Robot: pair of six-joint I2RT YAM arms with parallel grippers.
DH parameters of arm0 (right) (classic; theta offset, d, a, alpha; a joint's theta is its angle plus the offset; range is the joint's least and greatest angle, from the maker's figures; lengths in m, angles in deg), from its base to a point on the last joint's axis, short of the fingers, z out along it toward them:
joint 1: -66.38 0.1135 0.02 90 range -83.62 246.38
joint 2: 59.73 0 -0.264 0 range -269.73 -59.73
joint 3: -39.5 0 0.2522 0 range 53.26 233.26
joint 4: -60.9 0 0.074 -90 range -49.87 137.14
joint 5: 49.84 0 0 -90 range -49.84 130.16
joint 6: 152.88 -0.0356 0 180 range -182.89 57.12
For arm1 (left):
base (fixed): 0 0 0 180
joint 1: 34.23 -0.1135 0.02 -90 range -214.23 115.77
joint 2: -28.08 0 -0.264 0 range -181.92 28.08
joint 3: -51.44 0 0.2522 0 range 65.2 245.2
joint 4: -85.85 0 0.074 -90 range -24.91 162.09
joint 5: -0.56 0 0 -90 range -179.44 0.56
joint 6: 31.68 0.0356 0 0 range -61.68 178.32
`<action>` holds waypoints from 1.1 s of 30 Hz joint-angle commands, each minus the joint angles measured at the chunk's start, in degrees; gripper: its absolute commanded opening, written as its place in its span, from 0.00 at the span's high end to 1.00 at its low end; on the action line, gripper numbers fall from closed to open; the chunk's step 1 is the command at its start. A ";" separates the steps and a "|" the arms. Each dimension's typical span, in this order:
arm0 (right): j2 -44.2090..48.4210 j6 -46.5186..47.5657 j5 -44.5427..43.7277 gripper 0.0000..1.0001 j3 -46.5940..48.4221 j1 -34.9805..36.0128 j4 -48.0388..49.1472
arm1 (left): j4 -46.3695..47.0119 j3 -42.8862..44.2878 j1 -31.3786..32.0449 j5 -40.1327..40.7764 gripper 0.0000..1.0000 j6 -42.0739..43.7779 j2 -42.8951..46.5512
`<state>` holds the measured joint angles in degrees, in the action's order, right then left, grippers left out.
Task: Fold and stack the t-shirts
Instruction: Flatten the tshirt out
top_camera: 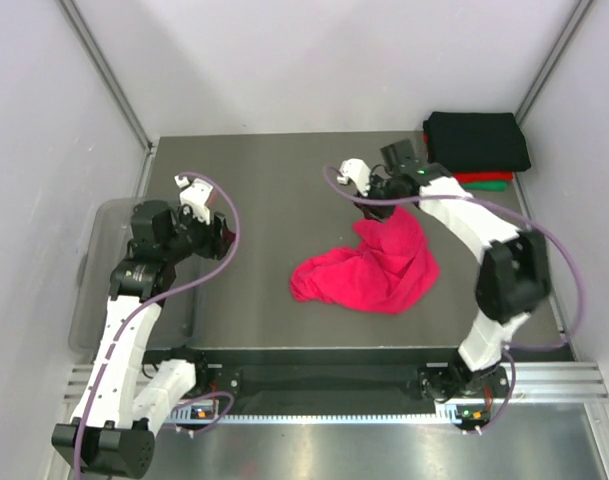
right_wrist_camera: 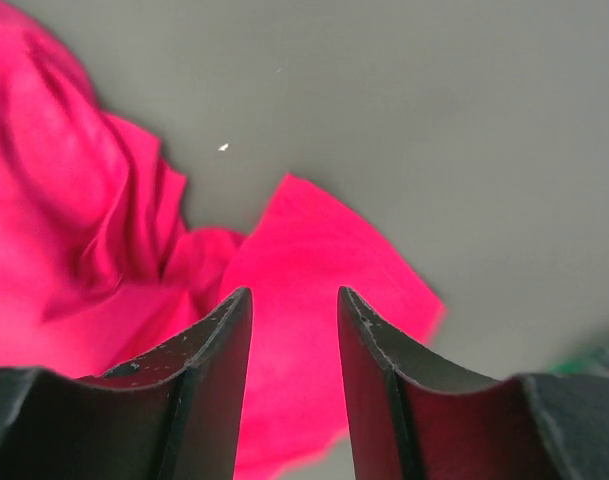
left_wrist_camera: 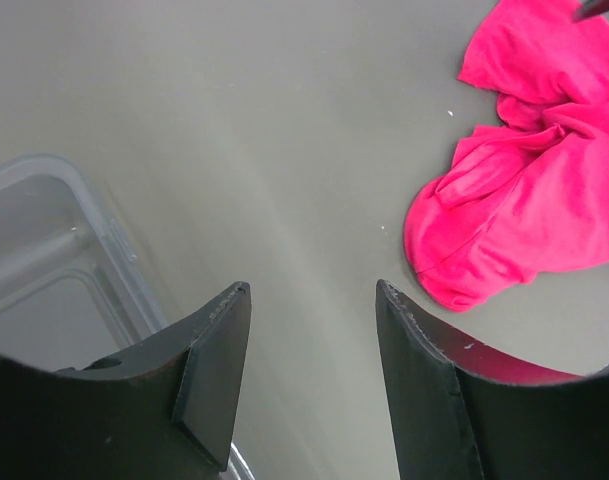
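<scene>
Top external view takes in the grey table (top_camera: pixel 264 200); a crumpled pink t-shirt (top_camera: pixel 369 270) lies on it right of the middle, nearer the right edge than the left, with one end drawn up in a peak toward the far side. It is soft, light cloth that will sag and bunch wherever it is lifted, so it looks best taken by a hem, a shoulder seam or a flat corner, not by the heaped folds in its middle; one thin layer is easy to pinch but could slide out of smooth jaws.

A folded stack (top_camera: pixel 479 150) sits in the far right corner, a black t-shirt (top_camera: pixel 479 138) on top with red and green edges showing beneath; it is just beyond the right arm's wrist, so a wide swing there could knock it askew. A clear plastic bin (top_camera: pixel 94 280) stands at the left edge, beside the left arm and well apart from the pink shirt.

Right gripper (right_wrist_camera: pixel 294 295) hovers over a flat pink corner, its jaws parted and nothing pinched between them; left gripper (left_wrist_camera: pixel 312 290) hangs half open over bare table, holding nothing.
</scene>
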<state>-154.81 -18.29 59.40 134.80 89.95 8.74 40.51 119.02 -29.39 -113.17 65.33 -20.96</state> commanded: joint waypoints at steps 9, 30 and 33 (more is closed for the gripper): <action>-17.67 -4.96 1.85 0.57 12.15 0.16 -2.20 | 2.13 -2.93 -0.53 0.61 0.42 1.17 1.75; -25.06 -5.57 1.94 0.72 13.12 0.51 -6.44 | 2.57 -3.90 -0.89 1.05 0.42 0.82 2.28; -25.06 -5.93 1.24 0.81 13.38 0.51 -6.52 | 2.66 -3.90 -0.97 1.05 0.42 0.82 2.19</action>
<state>-179.45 -23.62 60.82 145.64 90.00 2.16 40.82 115.26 -29.87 -112.29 65.87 -19.69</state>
